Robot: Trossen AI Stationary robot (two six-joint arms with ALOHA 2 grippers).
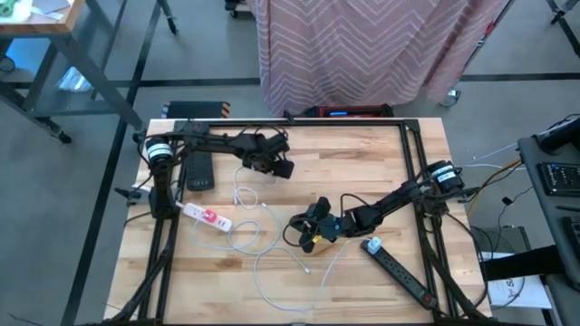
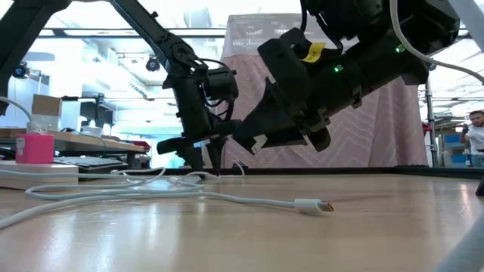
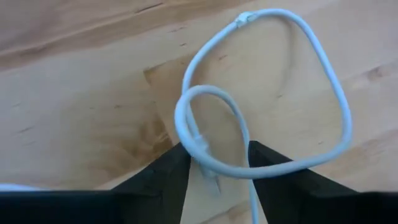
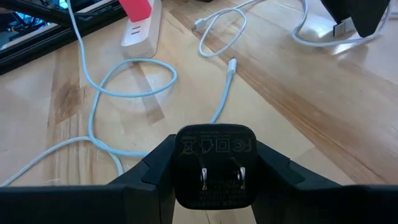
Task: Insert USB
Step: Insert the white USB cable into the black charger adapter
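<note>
Adapter (image 4: 214, 165) held between right jaws, USB port hidden.

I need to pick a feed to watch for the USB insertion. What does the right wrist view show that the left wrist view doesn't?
Only the right wrist view shows the black charger gripped between the right gripper fingers, prongs toward the camera, plus the white power strip with its pink plug.

Only the left wrist view shows the white cable looped just ahead of the left gripper, whose fingers stand apart around it.

Both show white cable on the wooden table.
</note>
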